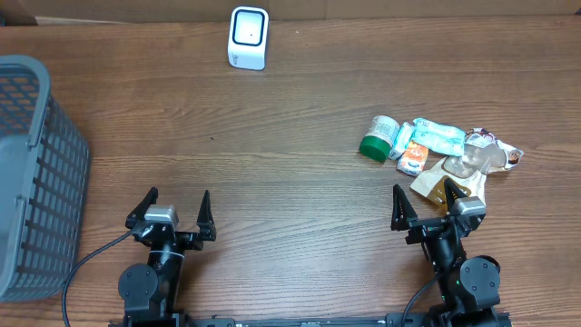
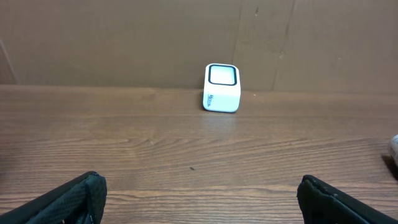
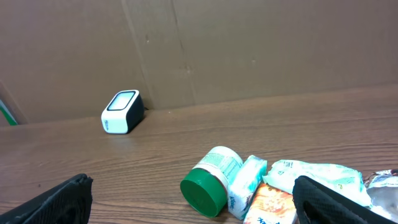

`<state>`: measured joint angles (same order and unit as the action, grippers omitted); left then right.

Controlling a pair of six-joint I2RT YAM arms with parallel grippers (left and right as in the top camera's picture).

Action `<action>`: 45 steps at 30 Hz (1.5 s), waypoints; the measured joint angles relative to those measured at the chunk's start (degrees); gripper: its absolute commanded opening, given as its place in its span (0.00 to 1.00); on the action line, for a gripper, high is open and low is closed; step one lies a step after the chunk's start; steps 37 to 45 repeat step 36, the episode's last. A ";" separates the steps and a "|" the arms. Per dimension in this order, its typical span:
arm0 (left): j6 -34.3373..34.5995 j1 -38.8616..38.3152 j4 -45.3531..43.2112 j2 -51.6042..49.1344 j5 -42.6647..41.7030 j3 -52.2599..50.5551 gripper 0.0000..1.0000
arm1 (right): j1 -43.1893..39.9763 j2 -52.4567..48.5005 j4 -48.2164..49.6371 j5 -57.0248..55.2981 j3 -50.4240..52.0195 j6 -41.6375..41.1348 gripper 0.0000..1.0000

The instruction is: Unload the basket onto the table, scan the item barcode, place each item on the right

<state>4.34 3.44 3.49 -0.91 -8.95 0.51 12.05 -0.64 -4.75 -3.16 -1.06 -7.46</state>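
1. Fingers first, since they sit closest: the left fingers (image 2: 74,199) are spread wide with nothing between them, and the right fingers (image 3: 62,202) are spread just as wide and equally empty. Both arms are raised at the near edge of the worktop (image 1: 290,209).
2. What needs scanning lies in a pile (image 1: 445,154) on the right side of the worktop, directly ahead of the right fingers. A tan packet (image 1: 434,184) at its near edge lies well below one fingertip.
3. That makes the right arm much the nearer; the left arm is well apart from the pile.
4. A jar (image 3: 211,180) lies on its side at the left end of the pile. Its green lid faces the right wrist camera, and its long axis runs away from the fingers and slightly to the right.
5. The scanner (image 1: 248,38) stands at the far edge, left of centre — almost straight ahead of the left fingers and up to the left of the pile, well apart from it.
6. Count: one scanner, one jar, and one grey basket (image 1: 36,182) at the far left. The pile has about five soft packets, though they overlap too much for a firm number.
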 measured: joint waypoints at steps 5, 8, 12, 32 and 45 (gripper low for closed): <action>0.00 0.00 0.00 0.00 0.00 0.00 1.00 | 0.00 0.02 0.00 0.00 0.00 0.00 1.00; 0.00 0.00 0.00 0.00 0.00 0.00 1.00 | -0.02 0.02 0.02 0.00 0.00 0.00 1.00; 0.00 0.00 0.00 0.00 0.00 0.00 1.00 | 0.00 0.00 0.00 0.00 0.00 0.00 1.00; 0.00 0.00 0.00 0.00 0.00 0.00 1.00 | 0.00 0.00 -0.02 0.00 0.00 -0.02 1.00; 0.00 0.00 0.00 0.00 0.00 0.00 1.00 | 0.00 0.02 0.00 -0.02 0.00 0.02 1.00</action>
